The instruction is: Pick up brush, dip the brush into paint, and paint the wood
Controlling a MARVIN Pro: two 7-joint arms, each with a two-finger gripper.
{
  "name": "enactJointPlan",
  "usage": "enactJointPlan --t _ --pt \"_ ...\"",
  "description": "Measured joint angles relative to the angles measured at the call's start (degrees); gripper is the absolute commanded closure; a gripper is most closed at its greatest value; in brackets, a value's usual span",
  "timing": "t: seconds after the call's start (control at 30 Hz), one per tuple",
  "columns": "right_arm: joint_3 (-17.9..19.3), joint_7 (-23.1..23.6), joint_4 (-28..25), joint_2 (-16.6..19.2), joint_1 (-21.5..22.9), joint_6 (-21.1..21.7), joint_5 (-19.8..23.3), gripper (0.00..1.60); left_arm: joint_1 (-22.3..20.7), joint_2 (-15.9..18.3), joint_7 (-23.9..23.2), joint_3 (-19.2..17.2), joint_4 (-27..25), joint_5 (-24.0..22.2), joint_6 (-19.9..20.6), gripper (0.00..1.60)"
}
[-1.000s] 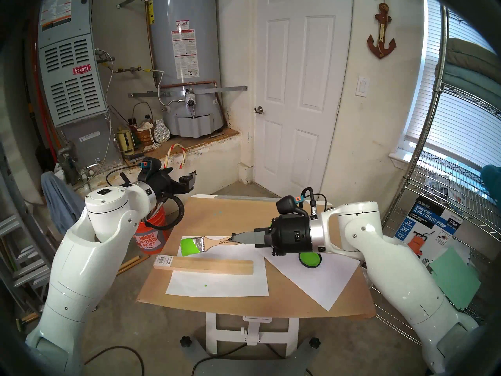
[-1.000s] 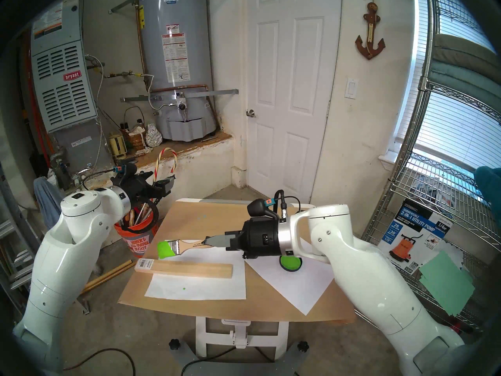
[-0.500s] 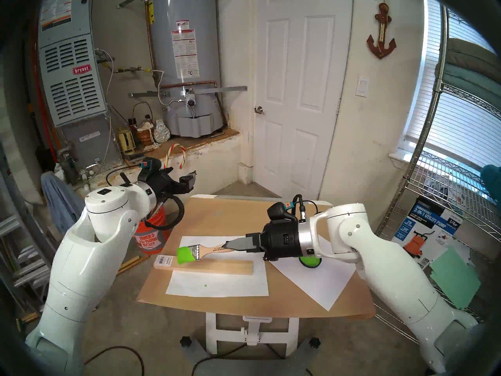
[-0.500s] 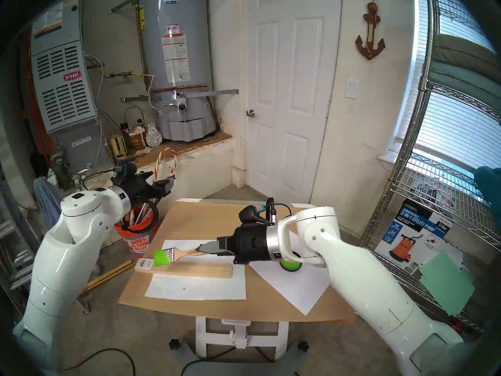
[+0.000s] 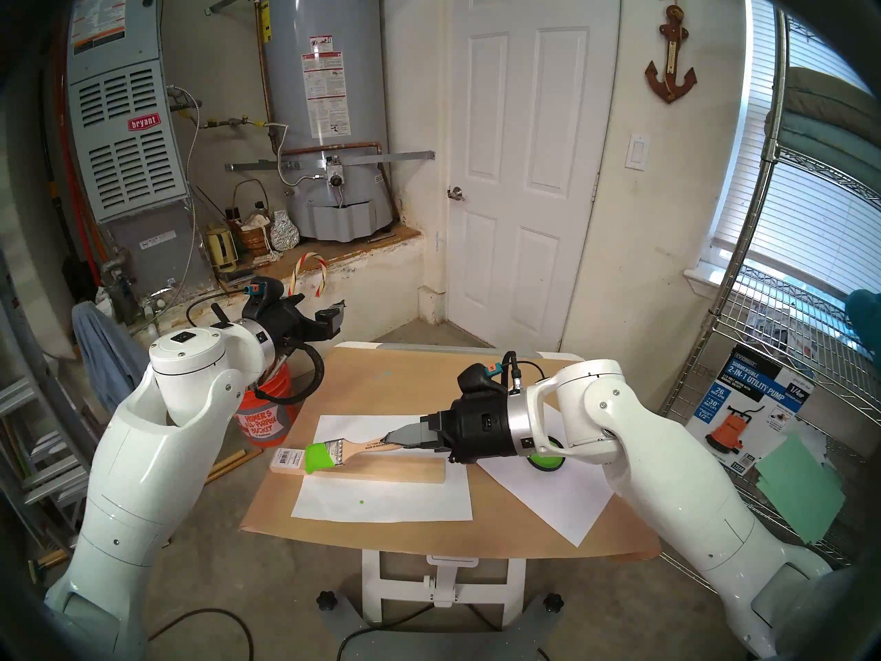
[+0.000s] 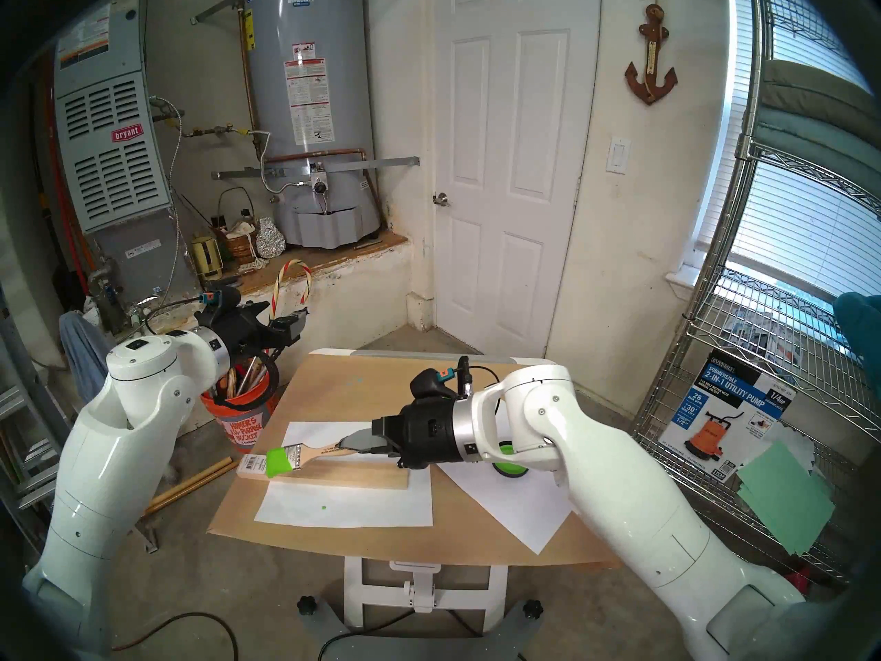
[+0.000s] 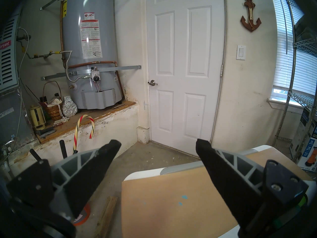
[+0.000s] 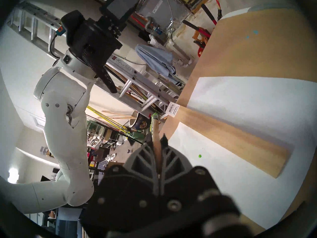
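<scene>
Lying nearest on white paper [image 5: 381, 502], the wood [image 5: 376, 469] has the green-coated bristles of the brush [image 5: 350, 450] held above it, close to its barcode end. Behind it, the right gripper [image 5: 398, 438] clamps the handle; the paint [image 5: 546, 459] sits beyond. Farthest, the left gripper [image 7: 158, 145] hangs open, empty, past the table [image 5: 429, 378].

Utility room — water heater [image 5: 329, 102], white door [image 5: 519, 168], concrete floor [image 5: 229, 574]
</scene>
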Motion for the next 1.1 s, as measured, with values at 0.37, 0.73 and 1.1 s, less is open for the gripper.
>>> enactJointPlan --t 0.37,0.73,1.1 --pt "-1.16 -2.25 1.86 -1.34 0.37 -0.08 2.41 1.6 0.0 0.0 0.0 -0.02 0.0 0.0 0.0 0.0" --pt "-2.28 -2.1 5.9 -3.05 1.18 -0.59 2.41 1.6 0.0 0.0 0.0 -0.01 0.0 0.0 0.0 0.0" --pt "-3.18 -1.83 7.43 -4.36 2.24 -0.96 2.23 1.6 0.0 0.0 0.0 0.0 0.0 0.0 0.0 0.0"
